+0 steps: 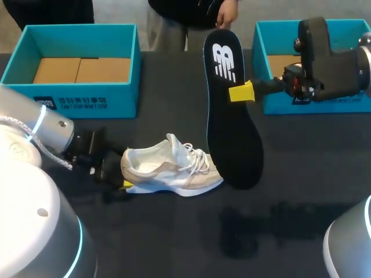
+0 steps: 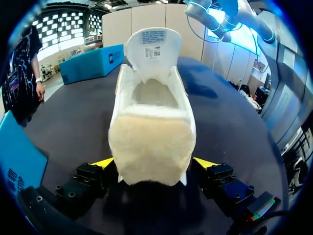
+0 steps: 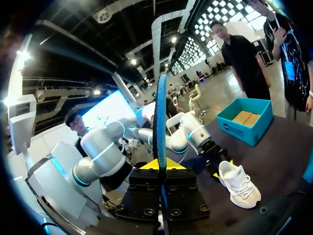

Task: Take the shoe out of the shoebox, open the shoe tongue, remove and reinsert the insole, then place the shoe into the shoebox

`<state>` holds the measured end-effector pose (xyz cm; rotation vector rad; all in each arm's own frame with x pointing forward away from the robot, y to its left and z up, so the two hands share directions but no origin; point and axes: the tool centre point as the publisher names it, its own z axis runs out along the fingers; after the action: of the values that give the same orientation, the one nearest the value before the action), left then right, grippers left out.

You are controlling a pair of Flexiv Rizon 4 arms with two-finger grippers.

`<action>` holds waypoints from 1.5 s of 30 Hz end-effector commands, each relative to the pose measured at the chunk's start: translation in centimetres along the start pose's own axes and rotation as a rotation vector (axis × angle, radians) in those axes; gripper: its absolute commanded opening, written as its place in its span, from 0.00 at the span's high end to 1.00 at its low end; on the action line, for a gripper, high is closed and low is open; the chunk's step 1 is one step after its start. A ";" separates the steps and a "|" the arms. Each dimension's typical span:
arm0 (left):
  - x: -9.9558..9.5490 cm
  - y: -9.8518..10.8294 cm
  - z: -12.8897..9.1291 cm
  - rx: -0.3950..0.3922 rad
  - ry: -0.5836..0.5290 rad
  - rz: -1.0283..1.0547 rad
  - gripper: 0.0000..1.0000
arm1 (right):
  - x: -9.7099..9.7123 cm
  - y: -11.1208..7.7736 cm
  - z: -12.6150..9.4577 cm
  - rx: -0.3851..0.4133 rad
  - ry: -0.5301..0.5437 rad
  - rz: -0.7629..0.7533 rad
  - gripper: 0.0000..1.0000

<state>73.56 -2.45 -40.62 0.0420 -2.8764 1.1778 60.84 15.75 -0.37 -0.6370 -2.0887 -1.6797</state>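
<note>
A white sneaker (image 1: 171,168) lies on the black table, toe pointing right. Its heel (image 2: 151,147) sits between the fingers of my left gripper (image 1: 120,174), which stands open at full width; the yellow tips (image 2: 105,161) flank the heel closely. The tongue (image 2: 152,49) is pulled up and the shoe's inside is bare. My right gripper (image 1: 242,92) is shut on the edge of the black insole (image 1: 232,116) and holds it up in the air above the shoe's toe. In the right wrist view the insole (image 3: 160,117) stands edge-on between the shut fingers, with the sneaker (image 3: 239,183) below.
A blue shoebox (image 1: 69,98) with a cardboard bottom stands at the back left. A second blue box (image 1: 272,63) is at the back right, behind my right arm. Black table lies bare in front of the shoe.
</note>
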 end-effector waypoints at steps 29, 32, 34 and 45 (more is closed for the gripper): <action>0.3 -2.3 -3.4 -0.513 -0.032 0.022 0.00 | -0.2 0.1 0.3 0.003 0.000 0.001 1.00; 0.4 -2.4 -3.8 -0.533 -0.019 0.021 0.00 | -0.2 0.1 0.3 0.003 0.000 0.001 1.00; 0.7 -2.6 -4.1 -0.549 -0.012 0.028 0.00 | -0.2 0.1 0.3 0.003 0.000 0.001 1.00; 1.3 -3.8 -6.6 -0.612 -0.042 0.022 0.00 | -0.2 0.1 0.3 0.003 0.000 0.001 1.00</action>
<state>73.23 -0.82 -34.58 0.0132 -3.1273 0.3074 60.85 15.74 -0.37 -0.6371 -2.0887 -1.6796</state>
